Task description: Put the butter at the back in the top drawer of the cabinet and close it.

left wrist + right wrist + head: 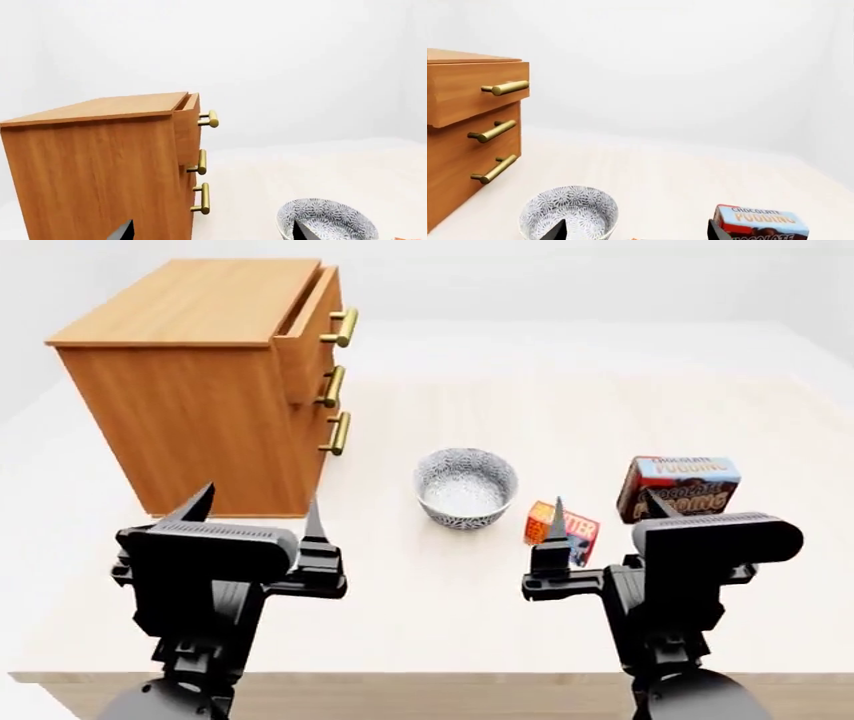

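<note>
On the table's near right, the butter [562, 527] lies just beyond our right gripper [603, 522]; both it and our left gripper [255, 508] are spread and empty. The top drawer [311, 320] is barely ajar, so we judge opening it comes first.

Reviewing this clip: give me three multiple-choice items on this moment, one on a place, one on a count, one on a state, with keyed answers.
1. Where is the butter?
A. in the bowl
B. between the bowl and the pudding box
C. on the cabinet

2. How many brass handles does the cabinet show?
A. two
B. three
C. four

3. The top drawer is:
A. slightly open
B. fully shut
C. removed

Answers:
1 B: it lies on the table between the bowl and the pudding box.
2 B: one on each stacked drawer.
3 A: its front juts past the lower two.
</note>
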### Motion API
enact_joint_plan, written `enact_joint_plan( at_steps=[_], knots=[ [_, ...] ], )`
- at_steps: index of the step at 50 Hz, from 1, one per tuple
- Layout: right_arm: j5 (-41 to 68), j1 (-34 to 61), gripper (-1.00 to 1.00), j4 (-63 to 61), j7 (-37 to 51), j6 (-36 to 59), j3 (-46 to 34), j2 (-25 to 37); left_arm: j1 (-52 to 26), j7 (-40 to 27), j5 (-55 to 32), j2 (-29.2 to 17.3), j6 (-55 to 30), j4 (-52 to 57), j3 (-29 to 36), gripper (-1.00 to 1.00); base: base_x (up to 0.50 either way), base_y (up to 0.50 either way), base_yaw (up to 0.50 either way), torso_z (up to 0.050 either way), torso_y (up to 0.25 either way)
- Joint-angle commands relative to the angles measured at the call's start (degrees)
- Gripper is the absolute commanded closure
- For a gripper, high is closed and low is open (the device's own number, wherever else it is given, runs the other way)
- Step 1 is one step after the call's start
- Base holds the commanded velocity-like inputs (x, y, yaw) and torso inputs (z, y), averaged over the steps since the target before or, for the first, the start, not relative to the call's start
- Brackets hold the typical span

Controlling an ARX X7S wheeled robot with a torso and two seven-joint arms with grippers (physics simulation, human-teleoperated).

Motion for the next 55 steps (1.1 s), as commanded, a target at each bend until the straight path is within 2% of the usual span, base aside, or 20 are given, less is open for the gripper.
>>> enact_joint_plan(
  at_steps=[1, 35, 55],
  knots=[
    [-0.65, -2.57, -1.00, -3.53, 0.71, -3.34, 0.10, 0.41, 1.74, -0.53, 0.08, -0.44, 2.16, 2.15, -0.62, -1.00, 0.50, -0.02, 0.00, 0.000, 0.000],
    [-0.31, -4.23, -1.00, -4.50, 2.08, -6.08, 0.90, 0.69, 2.91, -1.43, 0.03, -1.36, 3.74, 2.55, 0.16, -1.00, 0.50, 0.00, 0.00, 0.000, 0.000],
    [0.19, -6.40, -1.00, -5.94, 3.32, -6.62, 2.15, 0.92, 3.51, -0.40, -3.02, -2.10, 2.61, 4.54, -0.36, -1.00, 0.01, 0.00, 0.00, 0.000, 0.000]
  ],
)
